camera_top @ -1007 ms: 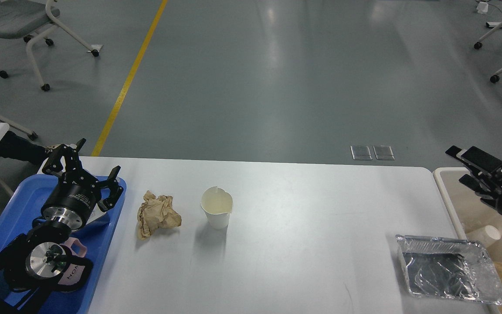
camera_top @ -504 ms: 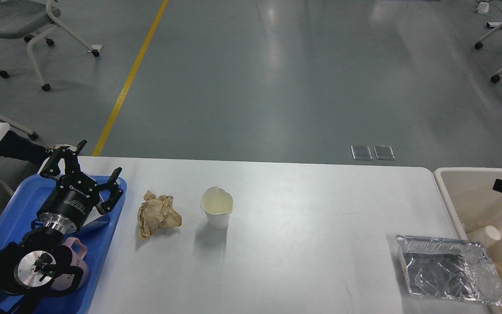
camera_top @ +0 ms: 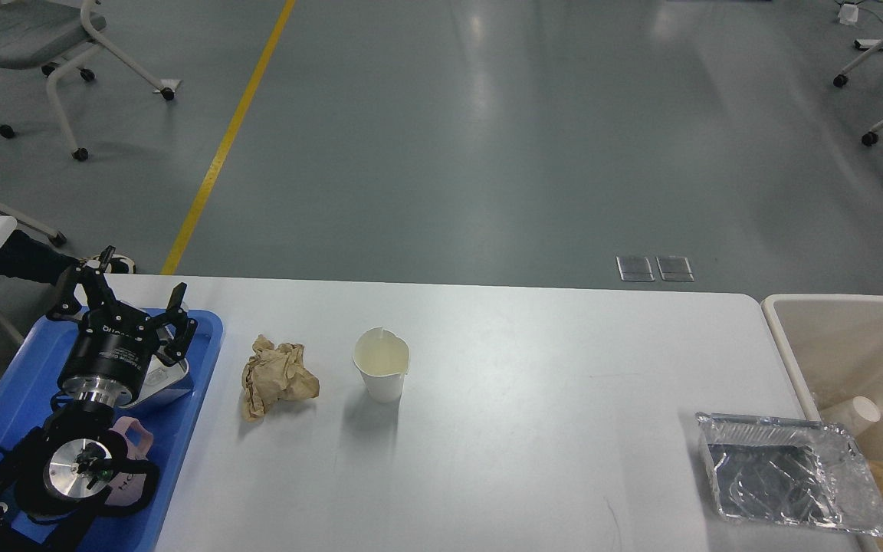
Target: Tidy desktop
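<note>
The white desktop (camera_top: 533, 399) carries a crumpled brown paper ball (camera_top: 277, 376) left of centre, a white paper cup (camera_top: 382, 373) with a dented rim beside it, and a foil tray (camera_top: 786, 473) at the front right. My left gripper (camera_top: 121, 299) is open and empty, held over the far end of the blue tray (camera_top: 196, 399) at the left, apart from the paper ball. My right gripper is out of view.
In the blue tray a pink mug (camera_top: 135, 437) sits partly under my left arm, with a shiny metal item (camera_top: 169, 383) beside it. A beige bin (camera_top: 840, 337) at the right edge holds a white cup (camera_top: 859, 414) and brown paper. Rolling chairs stand on the floor behind.
My right gripper has pulled back from over the bin and left the view. My left gripper has shifted left, further over the blue tray, and stays open.
</note>
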Robot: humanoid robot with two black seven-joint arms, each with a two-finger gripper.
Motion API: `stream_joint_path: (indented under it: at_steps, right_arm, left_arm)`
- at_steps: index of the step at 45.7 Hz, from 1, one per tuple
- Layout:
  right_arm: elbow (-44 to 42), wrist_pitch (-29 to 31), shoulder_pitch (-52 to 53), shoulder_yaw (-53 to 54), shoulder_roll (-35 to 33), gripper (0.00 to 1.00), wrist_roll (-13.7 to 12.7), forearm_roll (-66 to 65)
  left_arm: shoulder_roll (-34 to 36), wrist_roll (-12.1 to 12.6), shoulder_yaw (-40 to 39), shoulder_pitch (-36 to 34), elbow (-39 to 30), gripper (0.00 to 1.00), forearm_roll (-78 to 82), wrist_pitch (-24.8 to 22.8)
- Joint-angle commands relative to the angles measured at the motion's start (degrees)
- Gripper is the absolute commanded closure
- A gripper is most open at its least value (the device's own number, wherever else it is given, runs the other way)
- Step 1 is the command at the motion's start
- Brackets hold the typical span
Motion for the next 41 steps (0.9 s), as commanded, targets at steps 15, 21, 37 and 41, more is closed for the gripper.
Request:
stream_joint_path:
  at_steps: [15, 21, 37, 41]
  right_arm:
    - [-10.85, 1.41, -1.69, -0.21, 15.03, 0.0, -1.59, -12.67]
    - [-20.62, 1.59, 1.21, -0.39, 25.05, 0.0, -1.16, -17.95]
    - [-25.19, 4.84, 10.26, -6.27, 34.03, 0.0, -0.89, -22.96]
    - [-28.7, 4.84, 14.04, -10.22, 36.48, 0.0, -0.89, -22.61]
  left_arm:
    - [-0.67, 0.1, 5.46, -4.49, 5.11, 0.04, -0.04, 0.07]
    - [-3.39, 0.19, 5.55, -4.22, 4.76, 0.04, -0.12, 0.33]
    - [-4.09, 0.1, 5.64, -3.43, 4.4, 0.04, -0.12, 0.42]
    - [-3.92, 0.1, 5.64, -3.26, 4.4, 0.04, -0.12, 0.33]
